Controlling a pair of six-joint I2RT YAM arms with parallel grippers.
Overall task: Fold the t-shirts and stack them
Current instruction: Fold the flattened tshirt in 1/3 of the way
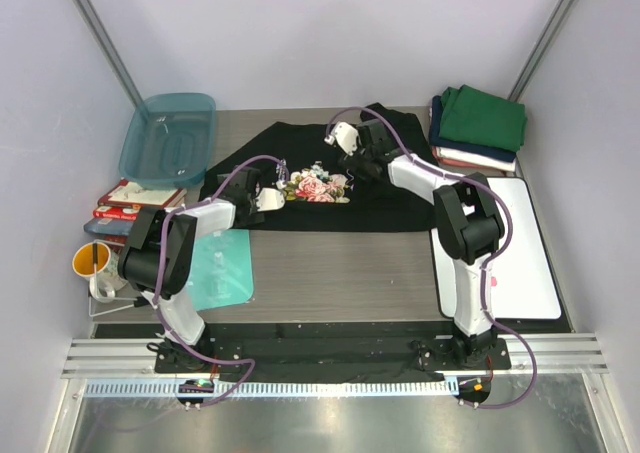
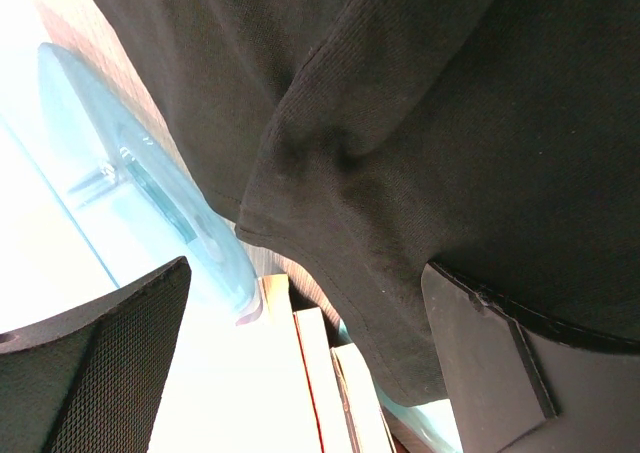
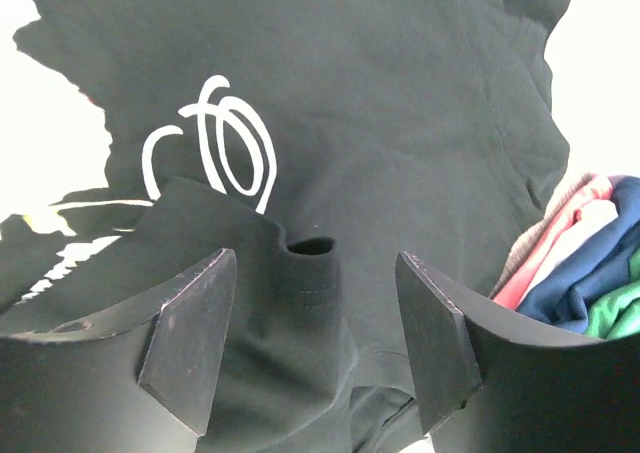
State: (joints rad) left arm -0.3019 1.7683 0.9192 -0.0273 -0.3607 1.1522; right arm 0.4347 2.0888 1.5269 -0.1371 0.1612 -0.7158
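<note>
Showing the right gripper (image 3: 312, 283) with its fingers (image 3: 190, 343) spread apart. A raised fold of the black t-shirt (image 3: 400, 93) stands in the gap between them and is not pinched. The shirt's white script lies just beyond the left-hand finger. The left gripper (image 2: 305, 273) likewise has its two fingers apart, with the shirt's hemmed edge resting against one of them (the other finger is bare).

In the top view the black t-shirt lies spread flat on the table (image 1: 330, 263), floral print upward. The right gripper is over the shirt's far middle, and the left gripper is at the left side of the print. Just beside the shirt's far right corner sits the stack of folded t-shirts (image 1: 478, 133), green on top, navy below, pinkish-white lowest. Left of the shirt's far edge is a teal tub (image 1: 170, 138), and left of its near corner is a pile of books (image 1: 130, 201). On the near side of the shirt are a teal mat (image 1: 222, 268) to the left and a white board (image 1: 510, 253) to the right.
</note>
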